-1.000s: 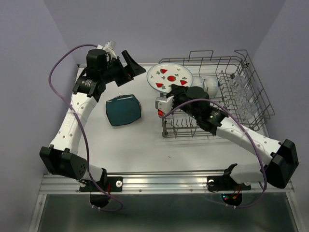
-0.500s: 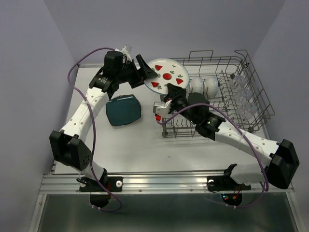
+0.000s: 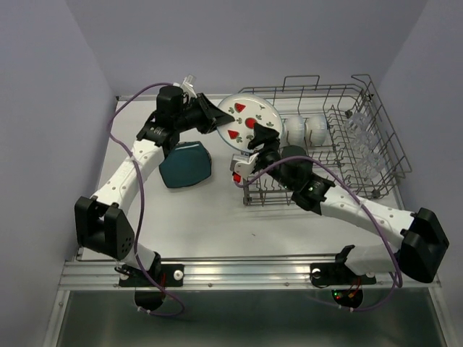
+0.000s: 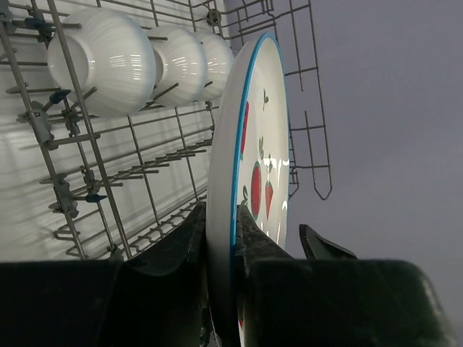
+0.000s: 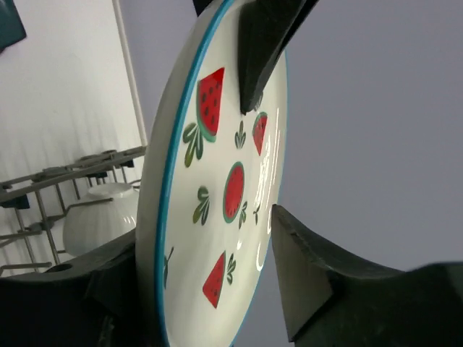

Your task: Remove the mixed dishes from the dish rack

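The round white plate (image 3: 249,114) with red fruit and green leaves is held tilted, face up, above the dish rack's (image 3: 383,130) left end. My left gripper (image 3: 217,117) is shut on its left rim; in the left wrist view both fingers (image 4: 253,231) press the plate (image 4: 249,173). My right gripper (image 3: 255,137) is open around the lower edge of the plate (image 5: 217,217), and one finger (image 5: 304,275) stands clear of the face. The dark teal plate (image 3: 185,165) lies flat on the table. Small white bowls (image 3: 304,130) and clear glass tumblers (image 3: 362,141) sit in the rack.
The rack's wire tines (image 4: 145,181) and bowls (image 4: 101,61) are close behind the held plate. The taller wire section with the tumblers is on the rack's right. The table's far left corner (image 3: 126,108) lies behind the left arm.
My left gripper moved right to the plate and shut on its rim. My right gripper's jaws opened off the plate. The plate tipped more upright.
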Robot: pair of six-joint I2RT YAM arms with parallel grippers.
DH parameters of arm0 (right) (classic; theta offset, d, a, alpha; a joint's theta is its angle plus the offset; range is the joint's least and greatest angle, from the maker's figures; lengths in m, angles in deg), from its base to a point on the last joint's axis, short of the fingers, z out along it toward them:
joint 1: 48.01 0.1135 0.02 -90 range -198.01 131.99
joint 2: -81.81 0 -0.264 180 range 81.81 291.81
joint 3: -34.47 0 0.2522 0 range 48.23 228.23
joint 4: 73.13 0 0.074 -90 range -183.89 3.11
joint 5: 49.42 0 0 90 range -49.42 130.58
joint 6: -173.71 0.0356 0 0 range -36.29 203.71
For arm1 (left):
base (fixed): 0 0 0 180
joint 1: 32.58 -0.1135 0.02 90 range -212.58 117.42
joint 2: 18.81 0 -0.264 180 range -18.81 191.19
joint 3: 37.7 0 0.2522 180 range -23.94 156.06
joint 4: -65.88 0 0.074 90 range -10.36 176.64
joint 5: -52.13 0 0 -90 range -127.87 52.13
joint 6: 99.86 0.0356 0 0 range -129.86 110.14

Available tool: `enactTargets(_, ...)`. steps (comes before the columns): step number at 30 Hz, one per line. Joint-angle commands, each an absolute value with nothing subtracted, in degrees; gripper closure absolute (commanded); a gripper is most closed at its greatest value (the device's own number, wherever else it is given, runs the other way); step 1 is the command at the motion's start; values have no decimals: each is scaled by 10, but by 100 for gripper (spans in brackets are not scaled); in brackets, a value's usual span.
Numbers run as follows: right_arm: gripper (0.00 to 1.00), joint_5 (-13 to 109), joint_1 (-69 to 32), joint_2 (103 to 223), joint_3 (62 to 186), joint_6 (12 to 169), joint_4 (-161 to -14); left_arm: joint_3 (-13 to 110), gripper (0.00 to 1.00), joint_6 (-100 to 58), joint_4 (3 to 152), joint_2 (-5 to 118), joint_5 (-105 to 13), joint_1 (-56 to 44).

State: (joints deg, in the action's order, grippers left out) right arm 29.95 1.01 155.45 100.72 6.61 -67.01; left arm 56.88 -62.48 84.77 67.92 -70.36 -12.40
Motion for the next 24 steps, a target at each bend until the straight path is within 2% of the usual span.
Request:
enactTargets(1,32,290,11,1519,1014,137,-567,529,100,-610,725,618,-723,-118)
enactTargets(5,3,388,11,1491,1022,168,-706,528,100,-623,709,606,-716,-128)
enactTargets(6,0,400,11,1486,1029,213,-722,531,100,-624,704,603,-714,-130)
enactTargets(10,0,459,11,1490,1076,315,-820,545,100,-622,708,598,-715,-152)
enactTargets(15,0,431,11,1483,1098,441,-892,517,100,-610,725,579,-714,-238)
enactTargets(24,0,108,-2,1458,1070,616,-808,352,100,-558,731,495,-719,-364)
